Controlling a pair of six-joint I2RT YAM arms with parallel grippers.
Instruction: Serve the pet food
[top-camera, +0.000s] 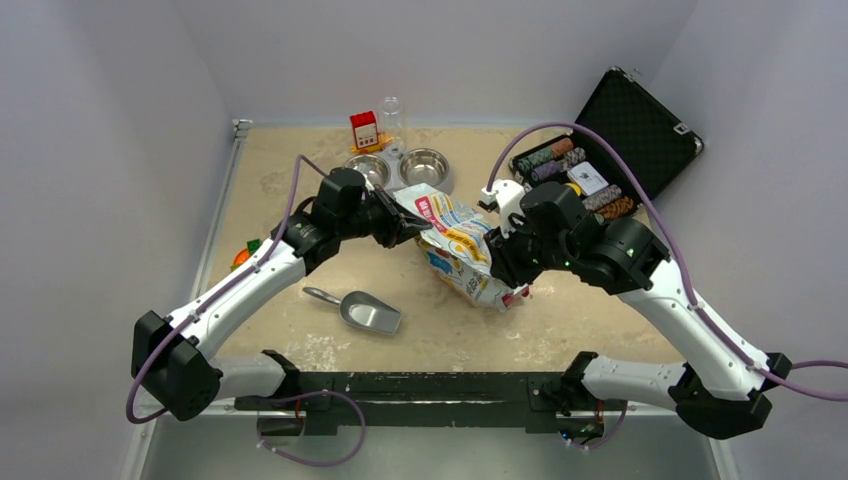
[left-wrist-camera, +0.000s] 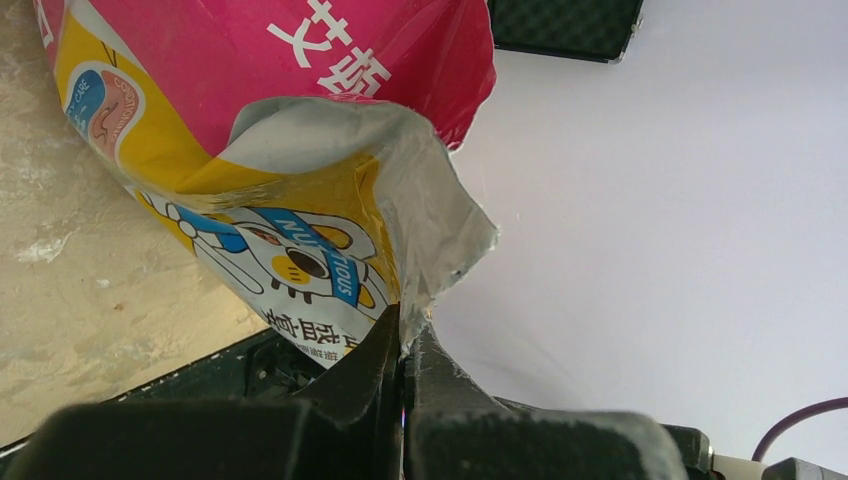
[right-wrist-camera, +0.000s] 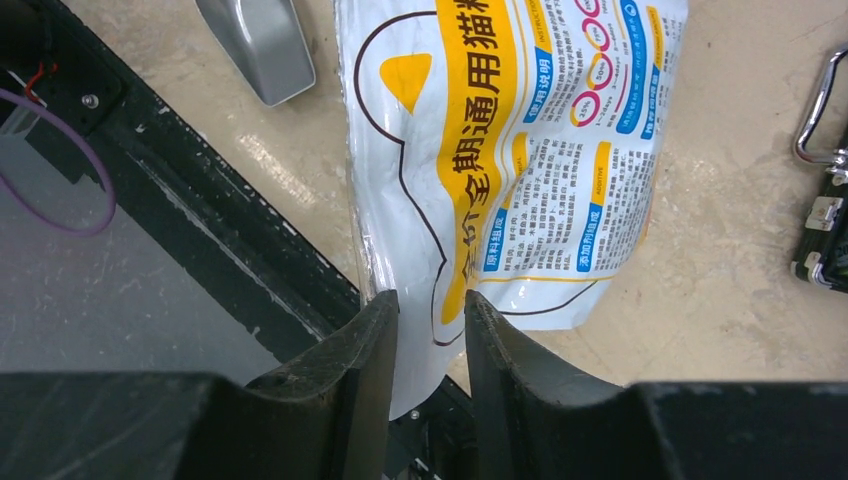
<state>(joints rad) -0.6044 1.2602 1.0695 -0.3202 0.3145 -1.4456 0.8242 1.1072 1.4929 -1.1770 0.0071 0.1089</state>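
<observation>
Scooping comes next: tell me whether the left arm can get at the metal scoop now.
Probably not: the left tool is shut on the bag. The scoop lies uncovered beside that arm, so the path itself looks free.

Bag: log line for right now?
bag tilted | left gripper shut on bag's top edge | right gripper open, astride its lower edge | scoop untouched

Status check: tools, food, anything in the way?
Left tool shut on torn top of bag. Right tool open, bag's bottom edge between its jaws. No kibble showing. Scoop lies near bag, untouched.
</observation>
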